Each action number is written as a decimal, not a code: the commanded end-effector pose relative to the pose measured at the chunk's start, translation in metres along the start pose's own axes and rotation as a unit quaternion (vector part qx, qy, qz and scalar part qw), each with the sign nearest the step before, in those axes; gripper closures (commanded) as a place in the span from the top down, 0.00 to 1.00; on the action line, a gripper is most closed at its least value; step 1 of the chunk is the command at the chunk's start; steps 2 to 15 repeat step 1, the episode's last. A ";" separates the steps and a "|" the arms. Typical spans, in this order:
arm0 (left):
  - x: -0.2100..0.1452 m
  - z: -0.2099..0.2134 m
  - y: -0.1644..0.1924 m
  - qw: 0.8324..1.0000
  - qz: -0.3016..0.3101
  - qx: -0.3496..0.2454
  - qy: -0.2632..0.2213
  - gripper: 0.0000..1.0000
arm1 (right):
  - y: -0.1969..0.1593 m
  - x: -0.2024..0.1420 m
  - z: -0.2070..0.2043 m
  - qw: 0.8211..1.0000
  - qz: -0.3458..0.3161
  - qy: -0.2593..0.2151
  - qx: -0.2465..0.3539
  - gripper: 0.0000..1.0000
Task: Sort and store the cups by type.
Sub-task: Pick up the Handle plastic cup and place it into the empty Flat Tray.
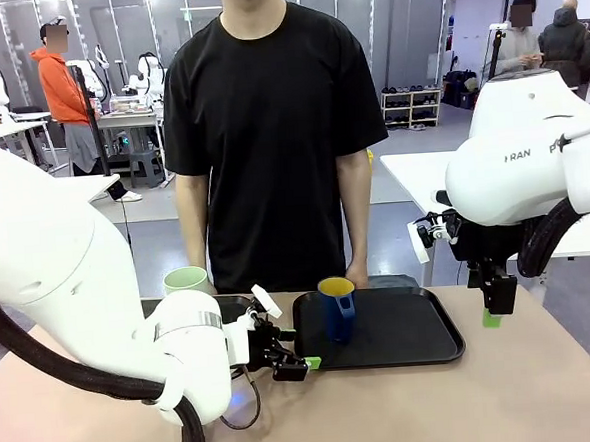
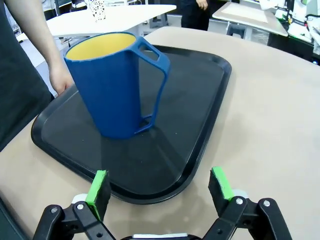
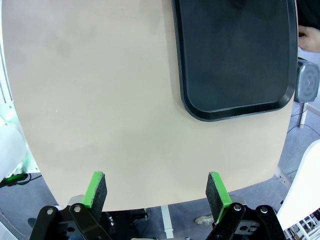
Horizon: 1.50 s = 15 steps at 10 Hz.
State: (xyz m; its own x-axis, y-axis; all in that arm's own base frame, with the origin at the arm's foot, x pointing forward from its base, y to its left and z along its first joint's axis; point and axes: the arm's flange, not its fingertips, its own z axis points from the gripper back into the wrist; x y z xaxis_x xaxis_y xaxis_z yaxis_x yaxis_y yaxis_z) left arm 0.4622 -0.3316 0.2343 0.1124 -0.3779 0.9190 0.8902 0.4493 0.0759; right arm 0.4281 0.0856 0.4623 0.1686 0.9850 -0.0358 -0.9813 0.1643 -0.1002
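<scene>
Left wrist view: left gripper (image 2: 160, 187), jaws spread wide and empty, at the near rim of the black tray (image 2: 210, 100) on the table (image 2: 270, 130). Blue mug (image 2: 117, 85) stands upright on the tray, handle toward 3 o'clock. Front view: right gripper (image 1: 495, 304), released, at 3 o'clock; mint-green tumbler (image 1: 186, 280) upright at 10 o'clock.

Front: looks across table (image 1: 506, 388) toward person (image 1: 270, 132). Left wrist: low, close, facing tray (image 2: 200, 140) just beyond fingertips. Right wrist: high, looking down; shares tray.
</scene>
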 end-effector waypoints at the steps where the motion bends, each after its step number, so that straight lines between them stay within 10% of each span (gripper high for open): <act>1: -0.001 0.000 -0.001 1.000 -0.013 0.000 0.001 1.00 | -0.001 -0.001 0.001 1.000 -0.002 0.006 0.001 1.00; 15: -0.001 0.000 -0.001 1.000 -0.013 0.000 0.001 1.00 | -0.001 -0.001 0.001 1.000 -0.002 0.006 0.001 1.00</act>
